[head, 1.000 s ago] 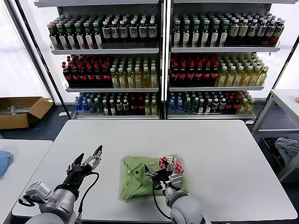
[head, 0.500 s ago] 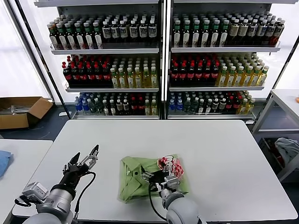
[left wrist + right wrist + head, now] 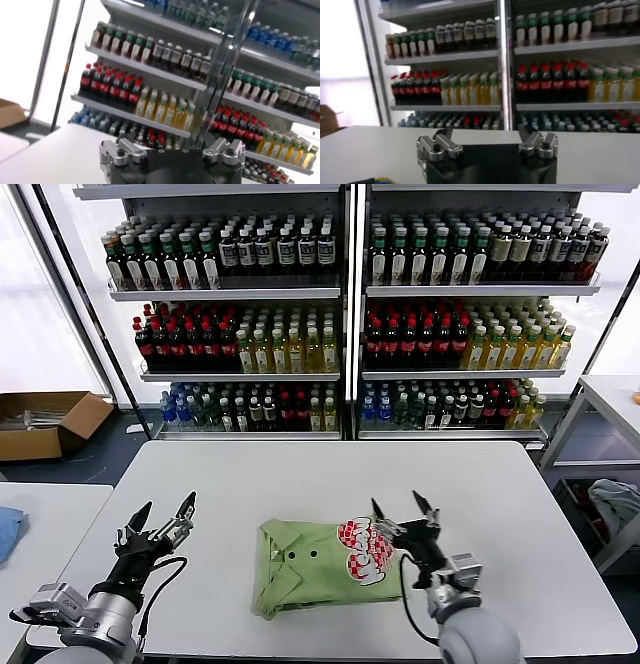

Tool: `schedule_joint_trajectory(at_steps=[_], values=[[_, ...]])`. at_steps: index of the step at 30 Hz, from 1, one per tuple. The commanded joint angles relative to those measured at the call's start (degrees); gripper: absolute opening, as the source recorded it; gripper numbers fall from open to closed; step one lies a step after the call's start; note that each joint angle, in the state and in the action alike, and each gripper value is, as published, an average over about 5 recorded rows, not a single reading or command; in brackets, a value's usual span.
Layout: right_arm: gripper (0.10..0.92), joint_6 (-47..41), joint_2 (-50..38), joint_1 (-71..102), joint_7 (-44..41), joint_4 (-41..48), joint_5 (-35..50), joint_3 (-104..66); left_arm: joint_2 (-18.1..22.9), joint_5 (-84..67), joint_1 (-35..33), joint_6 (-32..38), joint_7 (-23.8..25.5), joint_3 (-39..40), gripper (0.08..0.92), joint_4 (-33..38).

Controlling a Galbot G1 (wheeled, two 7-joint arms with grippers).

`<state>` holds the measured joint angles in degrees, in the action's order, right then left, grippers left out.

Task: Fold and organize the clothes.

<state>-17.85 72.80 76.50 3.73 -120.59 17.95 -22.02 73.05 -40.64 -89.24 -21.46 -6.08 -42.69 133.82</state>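
Only the head view shows one folded polo shirt (image 3: 322,565) lying between two spread-fingered, empty grippers: left gripper (image 3: 160,518), right gripper (image 3: 404,516).

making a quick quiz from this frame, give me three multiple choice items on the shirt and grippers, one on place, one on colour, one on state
1. Where does the polo shirt lie?
A. on the white table, between the two grippers
B. in the cardboard box
C. on a shelf

2. What colour is the shirt's fabric?
A. dark blue
B. light green
C. black

3. How are the left gripper and right gripper?
A. both shut on the shirt
B. only the left holds it
C. both open, off the shirt

Answers: 1 A, it lies folded on the tabletop with a gripper at each side. 2 B, pale green with a red-and-white print. 3 C, both show spread fingers and hold nothing.
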Motion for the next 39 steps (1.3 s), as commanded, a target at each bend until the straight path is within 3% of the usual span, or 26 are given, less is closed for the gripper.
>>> schedule_joint_trajectory(at_steps=[1,15,39], values=[[0.823,11.01,0.09,15.50,-14.45,-3.42,-0.94,-22.94,3.97,12.99,-1.03,2.63,14.54,-4.46,0.823,-1.46],[0.823,15.37,1.82,21.26,-16.08,-1.92,-0.32,-25.54,6.26,20.45,-2.71,6.06,19.96,-5.23,0.823,-3.70],[0.823,12.73,4.19,21.16,-16.88,-2.48,1.41,-22.91,7.65,20.57,-3.97,7.57,21.52,-7.85,0.823,-3.88]])
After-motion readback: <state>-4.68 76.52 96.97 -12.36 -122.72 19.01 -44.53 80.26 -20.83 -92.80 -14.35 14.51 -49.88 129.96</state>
